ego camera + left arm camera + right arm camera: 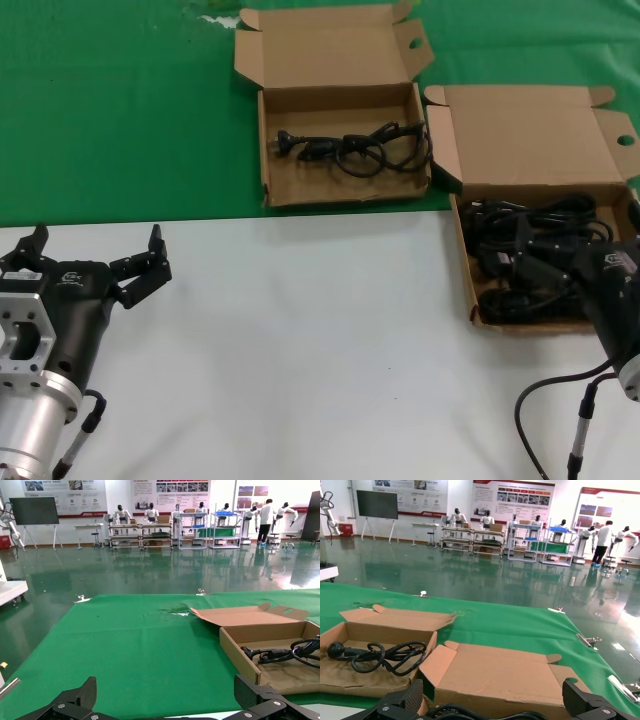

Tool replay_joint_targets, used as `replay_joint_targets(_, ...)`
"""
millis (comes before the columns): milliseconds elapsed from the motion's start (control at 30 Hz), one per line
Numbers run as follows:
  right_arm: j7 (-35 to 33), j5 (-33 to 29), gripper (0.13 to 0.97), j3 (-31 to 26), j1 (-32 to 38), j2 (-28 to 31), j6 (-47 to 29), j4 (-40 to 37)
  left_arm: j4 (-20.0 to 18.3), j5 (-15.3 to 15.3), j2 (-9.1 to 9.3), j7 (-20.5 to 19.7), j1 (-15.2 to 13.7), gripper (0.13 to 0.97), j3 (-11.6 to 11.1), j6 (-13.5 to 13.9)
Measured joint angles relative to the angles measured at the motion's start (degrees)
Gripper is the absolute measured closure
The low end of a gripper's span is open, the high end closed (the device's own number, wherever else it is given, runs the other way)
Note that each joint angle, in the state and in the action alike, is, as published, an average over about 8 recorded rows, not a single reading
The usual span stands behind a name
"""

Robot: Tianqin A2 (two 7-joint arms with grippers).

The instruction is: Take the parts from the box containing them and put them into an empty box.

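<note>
Square box (290, 190): 1 cord (350, 152). Wide box (480, 318): cords pile (530, 262), right gripper (545, 280) above, open. Left gripper (95, 262) open.

Both boxes are plain brown cardboard, matt and unprinted: the squarer box (345, 190) and the wider box (530, 130). The cords (355, 150) have smooth black sheathing (slight sheen). The green cloth (120, 110) is matt; the white tabletop (330, 350) is smooth. The left gripper (95, 262) is matt black on a brushed metal wrist.
</note>
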Motion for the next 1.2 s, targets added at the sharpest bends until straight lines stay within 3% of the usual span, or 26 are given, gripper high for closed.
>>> replay_joint_targets(1200, 0.0, 0.0, 0.129, 0.0, 0.0, 0.0, 0.0, 0.0, 0.0, 0.0, 0.0, 0.0, 0.0, 0.132, 0.0, 0.0)
